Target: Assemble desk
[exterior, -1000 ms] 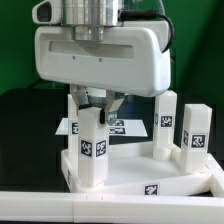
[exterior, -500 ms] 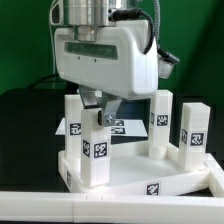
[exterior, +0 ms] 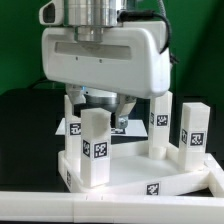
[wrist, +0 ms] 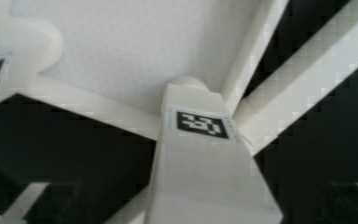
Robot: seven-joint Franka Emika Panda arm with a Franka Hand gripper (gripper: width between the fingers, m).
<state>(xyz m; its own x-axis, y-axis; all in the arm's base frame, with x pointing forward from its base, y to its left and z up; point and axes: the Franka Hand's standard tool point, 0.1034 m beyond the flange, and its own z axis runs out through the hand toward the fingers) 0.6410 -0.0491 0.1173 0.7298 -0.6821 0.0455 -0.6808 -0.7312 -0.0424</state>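
The desk's white tabletop panel (exterior: 140, 172) lies flat with several white block legs standing upright at its corners. The front leg (exterior: 93, 148) carries a black-and-white marker. My gripper (exterior: 100, 106) hangs just above this leg, open, one finger on each side of its top and neither touching it. Nothing is held. Other legs stand at the back left (exterior: 72, 108), the back right (exterior: 163, 123) and the exterior view's right (exterior: 196, 130). In the wrist view the front leg (wrist: 202, 150) rises between the jaws, with the tabletop panel (wrist: 140, 45) beyond it.
The marker board (exterior: 112, 128) lies on the black table behind the tabletop panel, partly hidden by my fingers. A white rail (exterior: 60, 206) runs along the front of the exterior view. A green backdrop stands behind.
My gripper has opened and let go of the front leg, which stays upright in its corner. The hand turned half a second ago and is now turning back, still at an angle.
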